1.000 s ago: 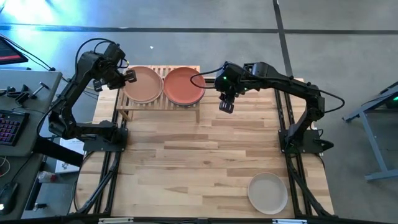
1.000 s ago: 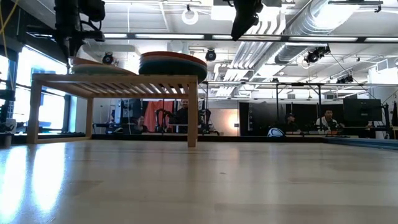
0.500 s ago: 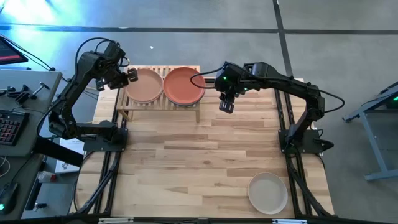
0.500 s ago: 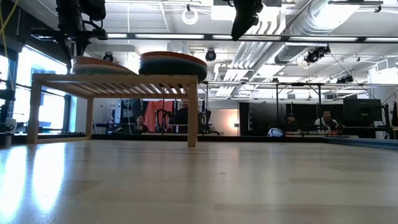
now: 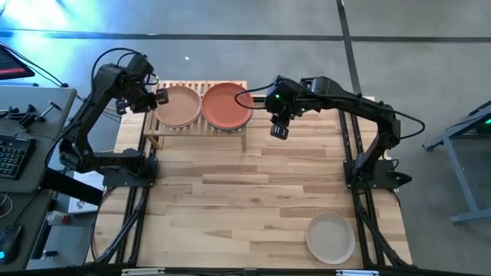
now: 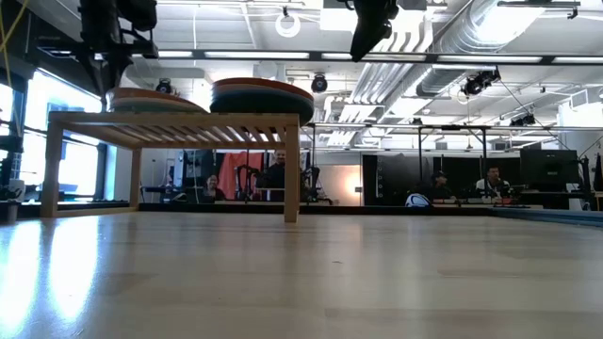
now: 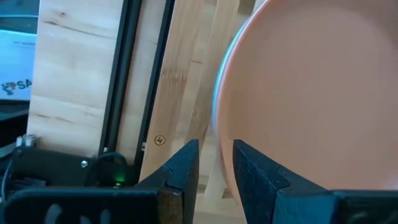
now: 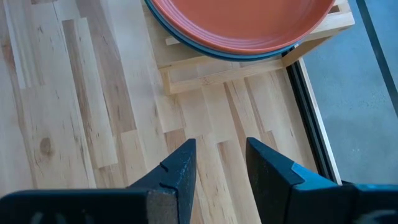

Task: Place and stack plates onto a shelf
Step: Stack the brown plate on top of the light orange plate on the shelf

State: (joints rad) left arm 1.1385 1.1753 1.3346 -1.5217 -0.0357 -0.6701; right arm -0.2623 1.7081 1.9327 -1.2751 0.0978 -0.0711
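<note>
The shelf (image 5: 196, 126) at the table's far edge carries two stacks: a peach plate (image 5: 177, 104) tops the left, a terracotta plate (image 5: 228, 105) the right. The left gripper (image 5: 159, 97) sits at the peach plate's left rim, fingers apart, gripping nothing. The right gripper (image 5: 279, 131) hovers right of the shelf, fingers apart and empty. A beige plate (image 5: 331, 237) lies near right on the table. Judged step: release on the left stack is done. Next, fetching the beige plate falls to the right arm

On the one shelf (image 5: 198, 126) there are two stacks of plates, topped by a peach plate (image 5: 178, 104) and a terracotta plate (image 5: 227, 105). One beige plate (image 5: 331, 237) lies alone on the table (image 5: 230, 192). How many plates each stack has cannot be told.
</note>
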